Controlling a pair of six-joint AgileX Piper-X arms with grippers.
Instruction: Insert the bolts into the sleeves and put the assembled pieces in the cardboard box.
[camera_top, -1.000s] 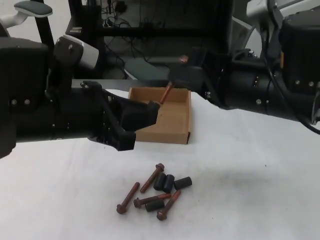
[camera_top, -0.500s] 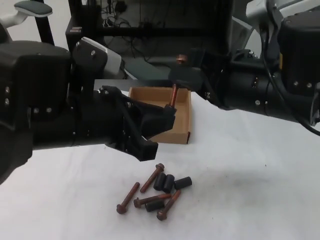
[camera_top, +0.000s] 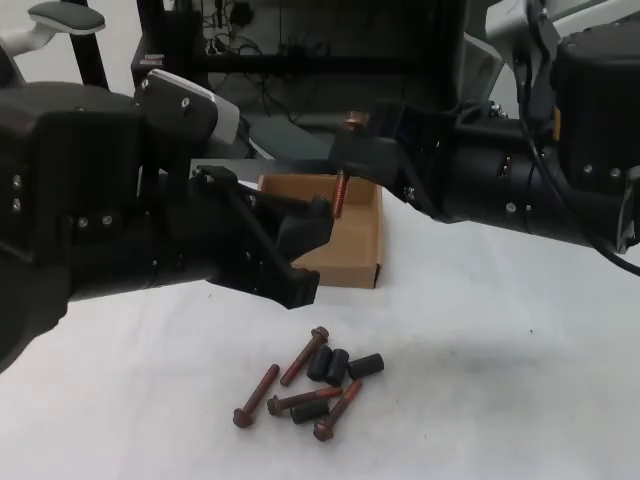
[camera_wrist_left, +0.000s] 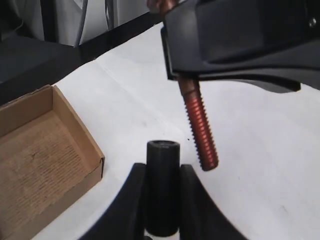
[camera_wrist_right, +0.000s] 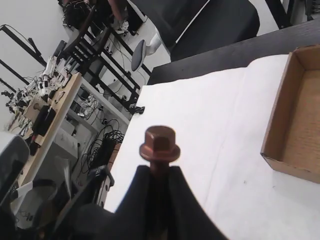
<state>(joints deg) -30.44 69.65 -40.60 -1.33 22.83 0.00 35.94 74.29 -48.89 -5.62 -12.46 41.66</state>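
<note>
The left jaws are clamped on an upright sleeve (camera_wrist_left: 162, 187), and the right jaws are clamped on a bolt (camera_wrist_left: 199, 132) just under its head. In the left wrist view the bolt's threaded tip hangs tilted just beside the sleeve's open mouth, not yet inside. In the high view the pair meets at upper centre, over the box (camera_top: 378, 240). What shows of the box floor is bare. Loose bolts (camera_top: 303, 356) and sleeves (camera_top: 365, 366) lie heaped at lower centre on the desk (camera_top: 500, 350), so the job looks barely begun.
</note>
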